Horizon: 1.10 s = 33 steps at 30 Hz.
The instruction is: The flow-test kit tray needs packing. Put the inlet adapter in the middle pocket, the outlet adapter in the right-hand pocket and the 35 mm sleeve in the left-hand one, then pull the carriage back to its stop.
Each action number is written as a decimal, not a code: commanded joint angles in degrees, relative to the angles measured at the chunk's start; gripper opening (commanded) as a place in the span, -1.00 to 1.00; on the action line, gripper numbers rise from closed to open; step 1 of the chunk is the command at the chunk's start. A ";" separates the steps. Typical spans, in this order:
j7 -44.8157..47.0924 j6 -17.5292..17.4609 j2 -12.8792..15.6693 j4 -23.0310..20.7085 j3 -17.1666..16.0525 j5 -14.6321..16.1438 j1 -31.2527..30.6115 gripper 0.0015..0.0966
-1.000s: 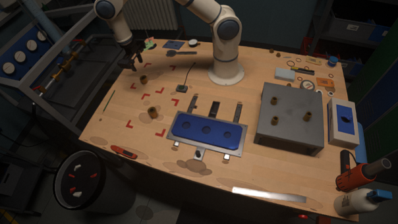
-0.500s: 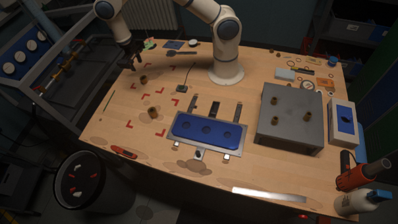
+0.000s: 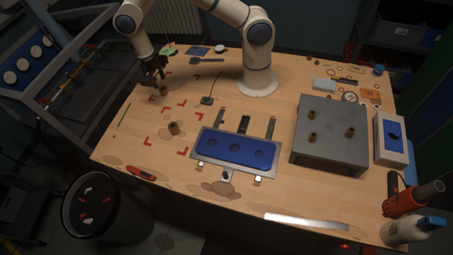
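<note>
My gripper (image 3: pixel 150 81) hangs open and empty just above and to the left of a small brass fitting (image 3: pixel 163 90), which stands inside red corner marks at the table's far left. A second brass fitting (image 3: pixel 173 128) stands in another marked square nearer the front. The blue tray (image 3: pixel 235 149) with three round pockets, all empty, sits on a metal carriage at the table's middle, with rails running back from it and a black knob (image 3: pixel 225 175) at its front. Three more brass fittings (image 3: pixel 311 114) (image 3: pixel 312 137) (image 3: pixel 349 132) stand on a grey box to the right.
The grey box (image 3: pixel 330 133) fills the table right of the tray, with a white and blue case (image 3: pixel 390 139) beside it. The arm's base (image 3: pixel 257 80) stands behind the tray. A black puck with a cable (image 3: pixel 207 100), a red knife (image 3: pixel 141 173) and a steel ruler (image 3: pixel 305 221) lie about.
</note>
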 commanded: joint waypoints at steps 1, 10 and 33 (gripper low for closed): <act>0.02 -0.65 0.32 0.25 -0.04 -0.02 0.02 0.39; 0.12 -4.58 2.52 1.90 -0.34 -0.11 0.16 0.39; 0.12 -4.80 2.66 2.00 -0.36 -0.12 0.16 0.39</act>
